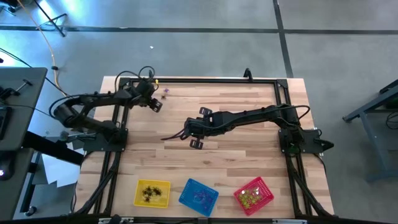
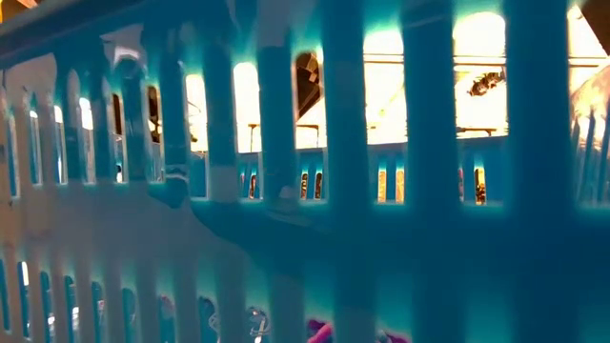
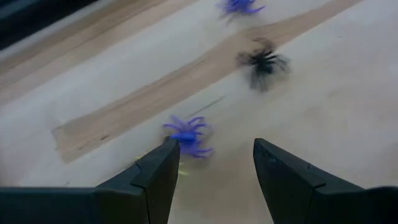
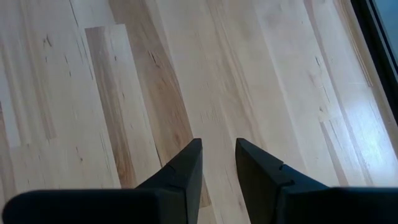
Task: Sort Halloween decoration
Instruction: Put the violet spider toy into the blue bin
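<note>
Left gripper [image 3: 212,163] open, empty, over a purple spider [image 3: 188,134] at table's [image 1: 242,168] far-left; right gripper [image 4: 217,158] mid-table, slightly parted, empty.

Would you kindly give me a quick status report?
Left gripper open over purple spider, far-left corner. Right gripper open, empty, mid-table. Nothing in the way.

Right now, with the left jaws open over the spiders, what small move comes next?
Probably shift the left gripper sideways to centre the purple spider, then lower and close. The spider lies off-centre, by one finger; a black spider lies farther off.
</note>
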You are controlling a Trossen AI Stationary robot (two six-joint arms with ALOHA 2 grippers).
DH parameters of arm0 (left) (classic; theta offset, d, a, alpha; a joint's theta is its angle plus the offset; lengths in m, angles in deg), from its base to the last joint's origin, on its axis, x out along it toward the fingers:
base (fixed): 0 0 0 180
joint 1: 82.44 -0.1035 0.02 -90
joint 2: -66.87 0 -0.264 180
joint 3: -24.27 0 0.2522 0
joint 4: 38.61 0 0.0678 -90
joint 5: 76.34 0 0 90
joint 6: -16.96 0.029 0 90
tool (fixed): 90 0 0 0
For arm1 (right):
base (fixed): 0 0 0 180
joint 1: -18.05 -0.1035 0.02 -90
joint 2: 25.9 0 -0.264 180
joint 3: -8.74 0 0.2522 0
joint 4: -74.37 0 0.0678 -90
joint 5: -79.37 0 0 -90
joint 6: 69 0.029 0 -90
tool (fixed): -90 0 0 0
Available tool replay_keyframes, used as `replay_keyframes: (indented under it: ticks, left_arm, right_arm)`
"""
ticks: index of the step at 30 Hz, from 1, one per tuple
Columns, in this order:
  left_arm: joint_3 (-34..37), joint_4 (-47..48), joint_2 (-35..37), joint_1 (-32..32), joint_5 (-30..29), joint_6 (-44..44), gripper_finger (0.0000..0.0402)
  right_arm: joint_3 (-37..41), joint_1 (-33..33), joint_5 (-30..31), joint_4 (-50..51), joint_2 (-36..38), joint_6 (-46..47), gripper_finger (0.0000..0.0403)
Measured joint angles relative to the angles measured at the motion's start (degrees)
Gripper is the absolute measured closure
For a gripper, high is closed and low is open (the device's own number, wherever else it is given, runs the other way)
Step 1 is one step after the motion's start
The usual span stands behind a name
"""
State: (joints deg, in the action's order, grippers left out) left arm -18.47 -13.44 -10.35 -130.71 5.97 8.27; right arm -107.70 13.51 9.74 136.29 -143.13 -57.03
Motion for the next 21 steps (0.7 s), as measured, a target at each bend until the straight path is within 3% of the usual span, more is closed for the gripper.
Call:
replay_keyframes:
  ticks: [21]
  left_arm:
    - [-2.4,1.1,-1.9,0.2,-1.8,-7.1,0.0208]
  right_arm:
    - [0.0,0.0,0.0,0.0,0.0,0.0,0.0311]
